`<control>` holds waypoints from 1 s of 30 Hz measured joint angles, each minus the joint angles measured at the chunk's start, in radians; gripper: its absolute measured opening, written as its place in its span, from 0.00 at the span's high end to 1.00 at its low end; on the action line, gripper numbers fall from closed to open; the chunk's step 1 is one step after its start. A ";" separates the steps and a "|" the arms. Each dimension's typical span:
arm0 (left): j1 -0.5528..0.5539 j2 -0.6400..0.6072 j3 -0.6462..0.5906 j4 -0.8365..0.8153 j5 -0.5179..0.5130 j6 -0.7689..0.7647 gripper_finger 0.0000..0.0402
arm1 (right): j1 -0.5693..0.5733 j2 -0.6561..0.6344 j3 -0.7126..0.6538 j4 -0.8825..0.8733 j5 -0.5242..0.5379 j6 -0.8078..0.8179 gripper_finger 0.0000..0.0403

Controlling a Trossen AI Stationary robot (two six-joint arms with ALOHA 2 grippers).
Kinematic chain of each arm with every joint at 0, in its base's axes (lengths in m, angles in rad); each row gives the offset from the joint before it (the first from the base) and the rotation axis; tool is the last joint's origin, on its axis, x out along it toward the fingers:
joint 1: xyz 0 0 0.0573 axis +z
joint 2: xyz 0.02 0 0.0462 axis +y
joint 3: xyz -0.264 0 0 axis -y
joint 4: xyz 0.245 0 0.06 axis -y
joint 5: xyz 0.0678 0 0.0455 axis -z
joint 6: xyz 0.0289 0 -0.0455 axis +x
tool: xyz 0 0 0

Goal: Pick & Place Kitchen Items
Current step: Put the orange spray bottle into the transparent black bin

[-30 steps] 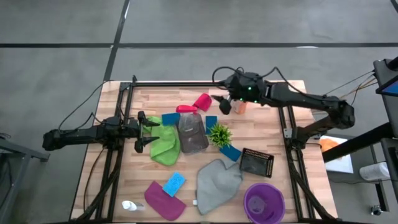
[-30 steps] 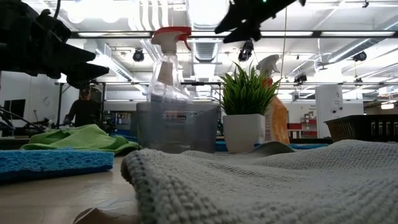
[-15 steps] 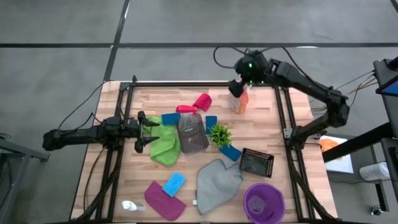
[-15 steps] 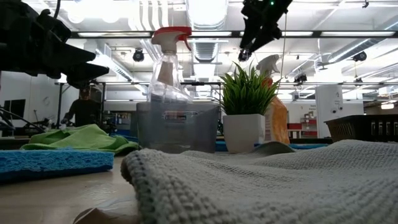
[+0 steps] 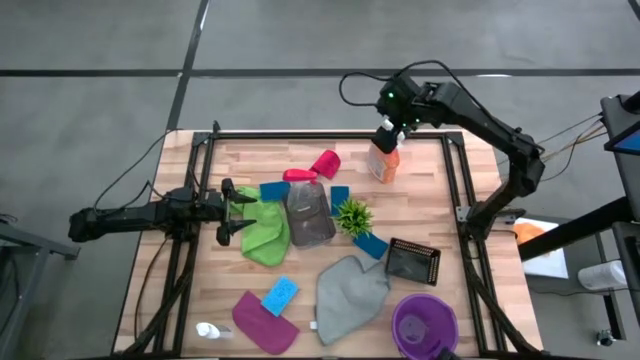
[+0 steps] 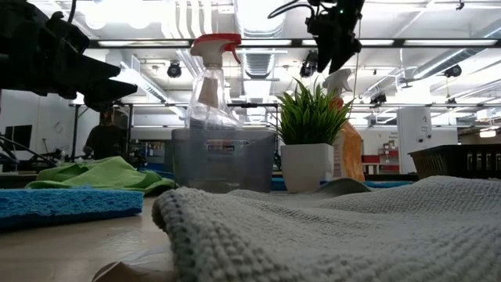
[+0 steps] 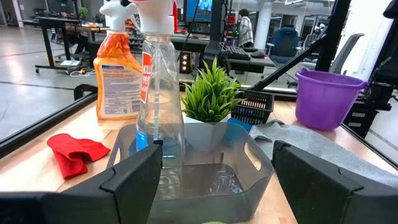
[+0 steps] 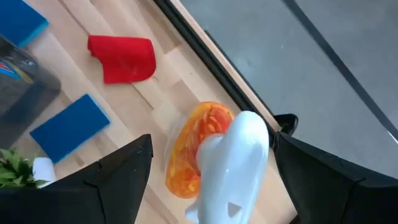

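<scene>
Right pincer (image 5: 393, 128) swung from beside the orange bottle (image 5: 384, 162) to directly above its white trigger, fingers spread, nothing held. Bottle stands upright at the surface's (image 5: 440, 215) far right edge; grasp looks next. Left pincer (image 5: 226, 212) waits released by the green cloth (image 5: 264, 232).

plant (image 5: 353, 214) crowding grey bin (image 5: 309, 214), far edge holding orange bottle

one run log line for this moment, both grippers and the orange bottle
right gripper: open, above orange spray bottle, not gripping | left gripper: open, waiting by green cloth | bottle: upright, table's far edge
</scene>
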State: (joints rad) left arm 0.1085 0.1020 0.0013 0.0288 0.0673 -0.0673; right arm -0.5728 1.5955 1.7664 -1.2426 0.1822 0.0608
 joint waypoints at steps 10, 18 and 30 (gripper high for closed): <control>0.000 0.000 0.000 0.000 0.000 0.000 0.23 | -0.033 0.019 -0.002 -0.062 0.009 0.007 0.18; 0.000 0.000 0.000 0.000 0.000 0.000 0.23 | -0.039 0.051 -0.002 -0.065 0.006 0.004 0.21; 0.000 0.000 0.000 0.000 0.000 0.000 0.23 | -0.040 0.096 -0.003 -0.090 -0.027 -0.033 0.69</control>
State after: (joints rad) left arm 0.1088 0.1019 0.0013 0.0288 0.0673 -0.0673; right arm -0.6132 1.6917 1.7634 -1.3327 0.1551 0.0282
